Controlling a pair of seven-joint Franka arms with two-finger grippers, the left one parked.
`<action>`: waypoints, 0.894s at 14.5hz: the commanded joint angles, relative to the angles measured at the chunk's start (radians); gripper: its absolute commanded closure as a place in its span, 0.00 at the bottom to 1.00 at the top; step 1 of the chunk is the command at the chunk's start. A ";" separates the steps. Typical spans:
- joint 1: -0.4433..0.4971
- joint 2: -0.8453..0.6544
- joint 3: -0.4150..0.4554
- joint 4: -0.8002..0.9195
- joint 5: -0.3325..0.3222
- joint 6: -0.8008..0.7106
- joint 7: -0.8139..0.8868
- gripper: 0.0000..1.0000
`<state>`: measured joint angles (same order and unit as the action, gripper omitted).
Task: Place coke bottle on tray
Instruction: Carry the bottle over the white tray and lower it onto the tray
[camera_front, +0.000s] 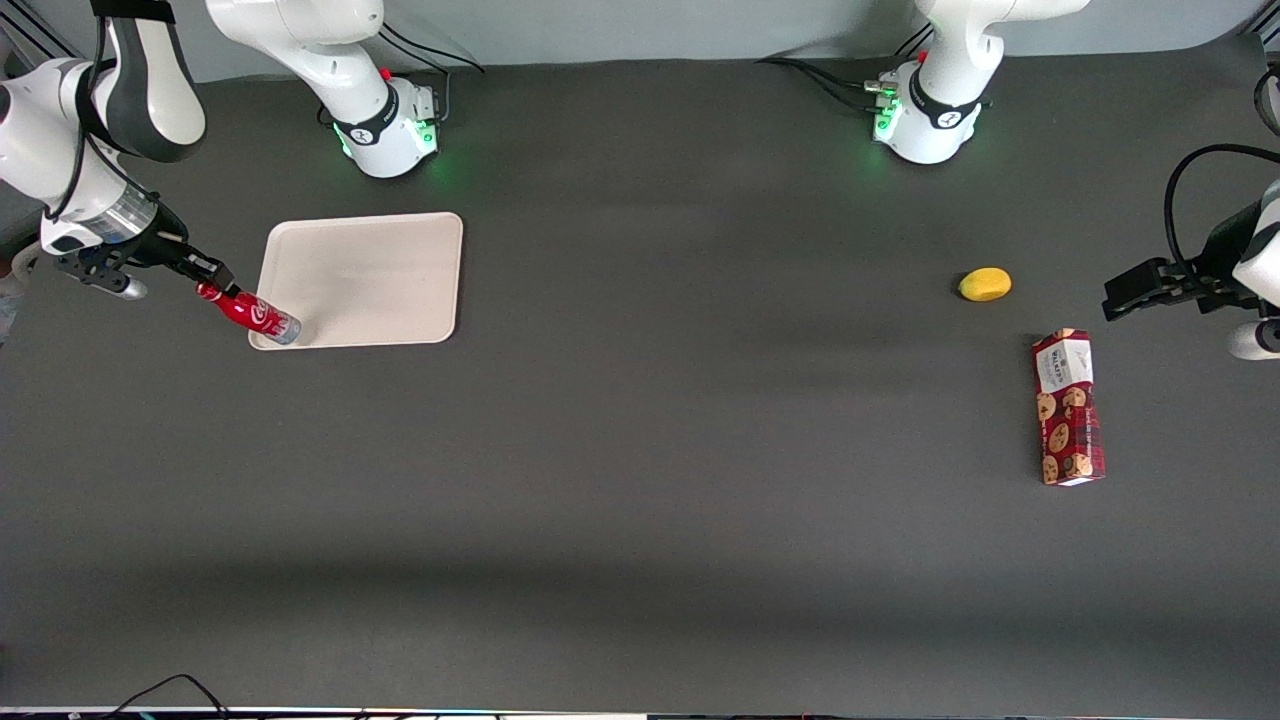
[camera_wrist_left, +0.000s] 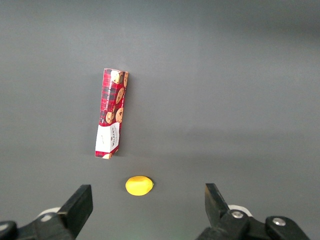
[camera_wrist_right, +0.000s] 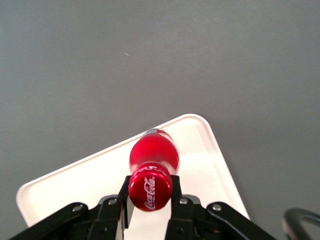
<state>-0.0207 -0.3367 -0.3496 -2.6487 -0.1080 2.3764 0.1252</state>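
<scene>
The right arm's black two-finger gripper (camera_front: 212, 272) is at the working arm's end of the table, its fingers (camera_wrist_right: 118, 206) closed on the neck of the single small slim red coke bottle (camera_front: 249, 312), just under the red cap (camera_wrist_right: 150, 192). The bottle is about upright: its long axis runs from the cap, held up in the gripper, down to the silvery base (camera_front: 288, 329), which is at the tray corner nearest the front camera and the working arm. Whether the base touches the tray I cannot tell. White "Coca-Cola" script reads on the cap in the right wrist view, and white script runs along the red body.

The one flat rectangular cream-beige tray (camera_front: 380, 270) with rounded corners lies on the dark grey table (camera_front: 640, 480).

Toward the parked arm's end lie one red cookie box (camera_front: 1068, 408), patterned with cookies and with a white end panel whose lettering is too small to read, and one small yellow oval fruit (camera_front: 985, 284), farther from the front camera than the box.
</scene>
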 joint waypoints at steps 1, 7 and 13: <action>-0.010 0.021 -0.002 -0.007 -0.068 0.015 0.025 1.00; -0.016 0.054 -0.008 -0.011 -0.150 0.021 0.027 1.00; -0.013 0.070 -0.011 0.033 -0.148 -0.003 0.034 0.00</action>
<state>-0.0338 -0.2728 -0.3614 -2.6473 -0.2283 2.3803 0.1259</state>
